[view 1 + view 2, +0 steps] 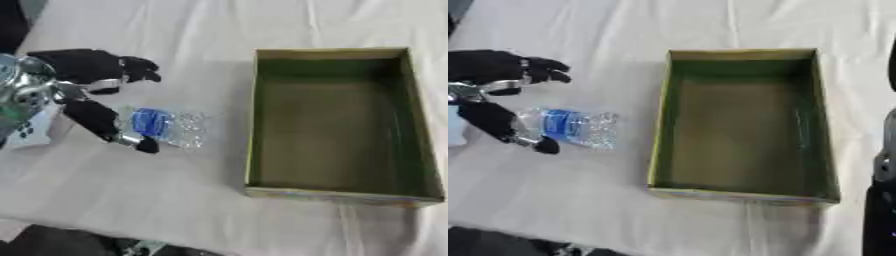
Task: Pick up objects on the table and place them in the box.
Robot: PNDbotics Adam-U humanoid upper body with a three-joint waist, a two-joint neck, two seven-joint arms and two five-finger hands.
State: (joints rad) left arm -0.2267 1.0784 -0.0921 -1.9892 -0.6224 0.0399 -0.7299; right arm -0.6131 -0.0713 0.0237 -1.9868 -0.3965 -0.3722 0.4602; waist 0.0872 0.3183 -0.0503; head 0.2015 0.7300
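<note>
The left hand [87, 95] is cut off at the wrist by the picture's left edge, one end of the clear bottle [166, 127] is hidden behind its thumb, the bottle's blue label is too blurred to be read, and only a dark strip of the right arm [883, 200] is shown at the right edge, the hand being out of sight.

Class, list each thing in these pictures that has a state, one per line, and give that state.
Box: open at the top, nothing visible inside, standing flat on the white cloth.
Plastic bottle: lying on its side on the cloth, left of the box, not in it.
Left hand: open, fingers and thumb spread either side of the bottle's near end, not closed on it.
Right hand: not in view.
</note>
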